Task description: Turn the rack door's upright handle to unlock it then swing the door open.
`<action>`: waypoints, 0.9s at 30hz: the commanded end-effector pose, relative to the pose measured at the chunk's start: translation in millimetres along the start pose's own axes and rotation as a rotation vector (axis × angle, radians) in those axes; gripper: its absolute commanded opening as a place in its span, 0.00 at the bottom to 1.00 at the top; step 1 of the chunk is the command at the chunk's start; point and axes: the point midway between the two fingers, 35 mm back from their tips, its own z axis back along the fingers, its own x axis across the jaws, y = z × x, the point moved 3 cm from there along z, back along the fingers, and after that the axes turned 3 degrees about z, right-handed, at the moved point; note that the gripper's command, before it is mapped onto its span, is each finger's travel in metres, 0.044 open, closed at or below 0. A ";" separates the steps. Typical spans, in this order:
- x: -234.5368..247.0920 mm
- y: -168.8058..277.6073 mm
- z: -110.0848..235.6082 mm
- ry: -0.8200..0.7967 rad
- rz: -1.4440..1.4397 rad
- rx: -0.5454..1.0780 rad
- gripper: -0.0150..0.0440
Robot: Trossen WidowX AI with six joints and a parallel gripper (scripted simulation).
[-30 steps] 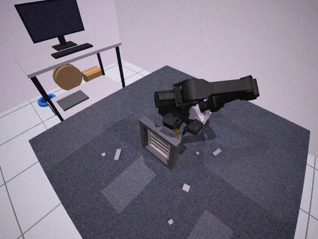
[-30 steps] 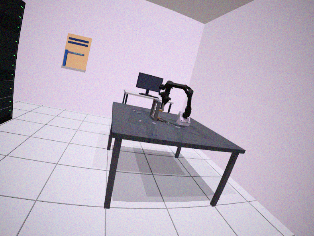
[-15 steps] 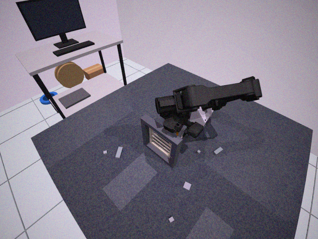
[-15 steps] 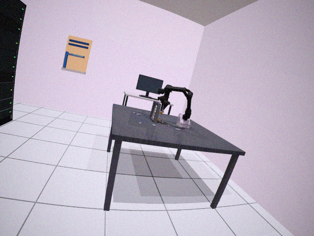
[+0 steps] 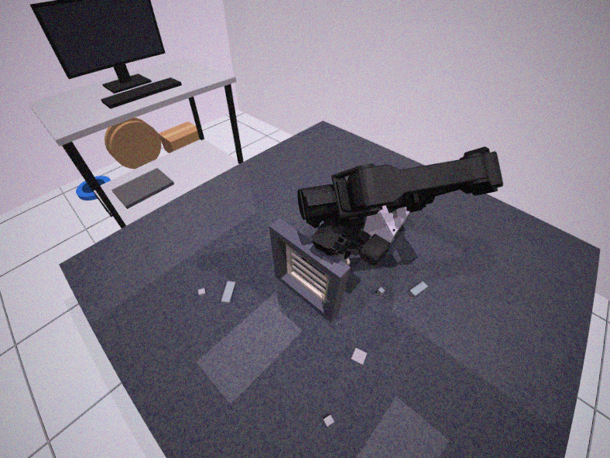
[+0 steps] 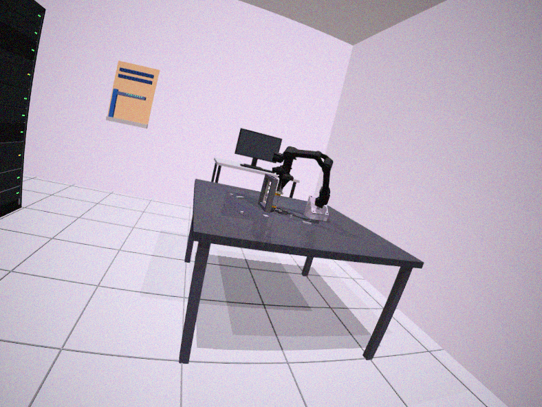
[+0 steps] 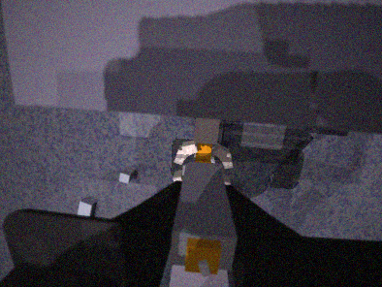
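The rack frame (image 5: 337,293) (image 6: 269,199) (image 7: 36,53) stands upright on the table. Its slatted door (image 5: 306,277) shows through the opening and looks closed. The upright handle (image 7: 204,213) (image 6: 275,201), grey with orange parts, is on the arm's side of the door. My gripper (image 7: 203,189) (image 6: 280,189) points down behind the frame, and its two black fingers press on both sides of the handle. It is shut on the handle. In the top view the arm and frame hide most of the handle and the fingertips. How far the handle is turned cannot be told.
The dark table (image 5: 148,305) (image 6: 306,238) carries several small pale blocks, such as one block (image 5: 358,356) in front of the frame and a longer block (image 5: 418,288) to the right. The white arm base (image 6: 316,212) stands behind the frame. A desk with a monitor (image 5: 101,34) is beyond.
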 end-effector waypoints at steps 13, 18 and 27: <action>0.1 0.8 -1.0 -0.003 0.164 0.003 0.28; 0.1 1.0 -1.0 -0.003 0.410 0.003 0.28; 0.1 0.9 -1.0 -0.004 0.854 0.002 0.28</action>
